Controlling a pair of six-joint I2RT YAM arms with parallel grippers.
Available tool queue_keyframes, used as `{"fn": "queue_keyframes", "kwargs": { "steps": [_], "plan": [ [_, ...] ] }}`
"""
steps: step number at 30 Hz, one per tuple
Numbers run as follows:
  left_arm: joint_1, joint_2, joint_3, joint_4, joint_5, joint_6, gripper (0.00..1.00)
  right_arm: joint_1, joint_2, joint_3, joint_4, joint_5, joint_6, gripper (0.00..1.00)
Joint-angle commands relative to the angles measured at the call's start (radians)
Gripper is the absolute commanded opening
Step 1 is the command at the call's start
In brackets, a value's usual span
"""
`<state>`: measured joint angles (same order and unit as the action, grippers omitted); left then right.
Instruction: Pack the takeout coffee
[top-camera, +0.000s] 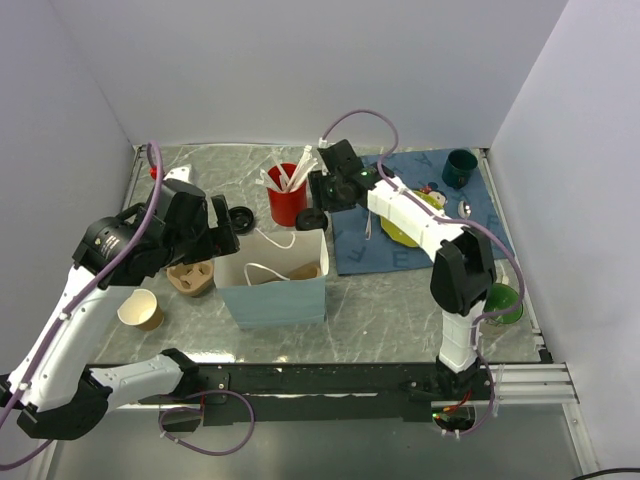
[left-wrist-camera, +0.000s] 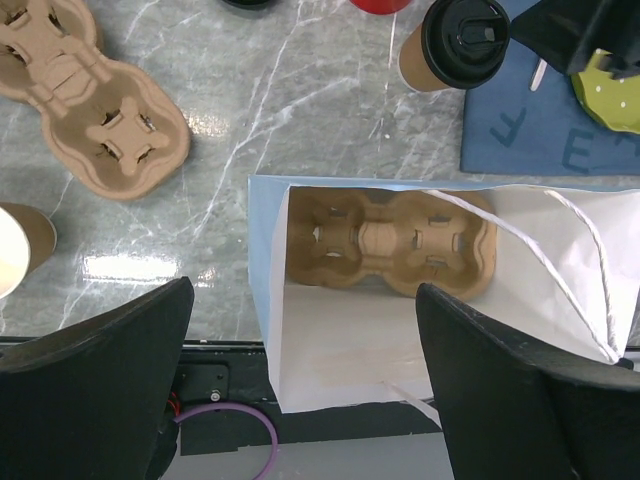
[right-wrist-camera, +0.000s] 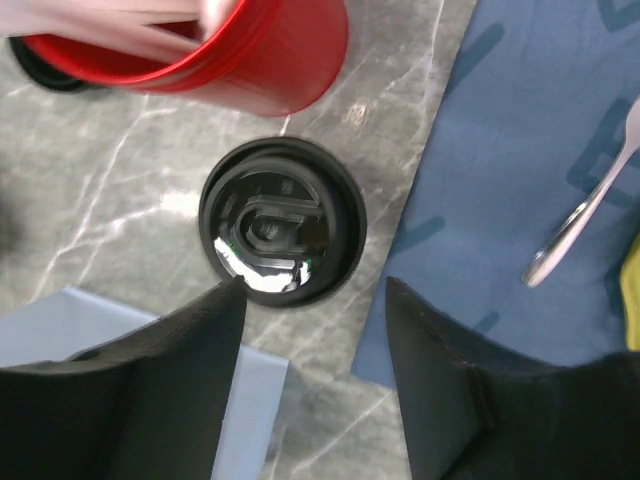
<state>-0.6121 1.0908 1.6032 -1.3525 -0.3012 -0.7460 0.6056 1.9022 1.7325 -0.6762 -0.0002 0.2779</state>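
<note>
Takeout coffee (right-wrist-camera: 282, 220) upright, long axis vertical, left hand (left-wrist-camera: 305, 300) wide open, right hand (right-wrist-camera: 315, 290) open above it.

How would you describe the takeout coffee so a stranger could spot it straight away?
Find the pale blue paper bag in the middle of the table. Just behind its far right corner, between the red cup and the blue mat, stands the takeout coffee. It alone is a brown paper cup wearing a black lid.

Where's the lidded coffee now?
The takeout coffee stands centre-table in the top view, between the red cup and the blue mat, just behind the paper bag, under the right gripper.
</note>
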Motion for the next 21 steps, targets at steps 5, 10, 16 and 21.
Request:
{"fn": "queue_keyframes", "kwargs": {
  "steps": [5, 10, 16, 21],
  "plan": [
    [0.003, 0.011, 0.050, -0.020, 0.011, 0.005, 0.99, 0.011, 0.023, 0.021, 0.040, 0.100, 0.060, 0.44],
    [0.003, 0.023, 0.055, -0.019, 0.013, 0.007, 0.99, 0.008, 0.061, 0.055, 0.004, 0.100, 0.067, 0.39],
    [0.003, 0.027, 0.066, -0.017, 0.011, 0.000, 0.99, 0.010, 0.086, 0.062, 0.012, 0.074, 0.075, 0.36],
    [0.003, 0.023, 0.054, -0.013, 0.013, -0.007, 0.99, 0.008, 0.101, 0.068, 0.009, 0.062, 0.078, 0.27]
  ]
}}
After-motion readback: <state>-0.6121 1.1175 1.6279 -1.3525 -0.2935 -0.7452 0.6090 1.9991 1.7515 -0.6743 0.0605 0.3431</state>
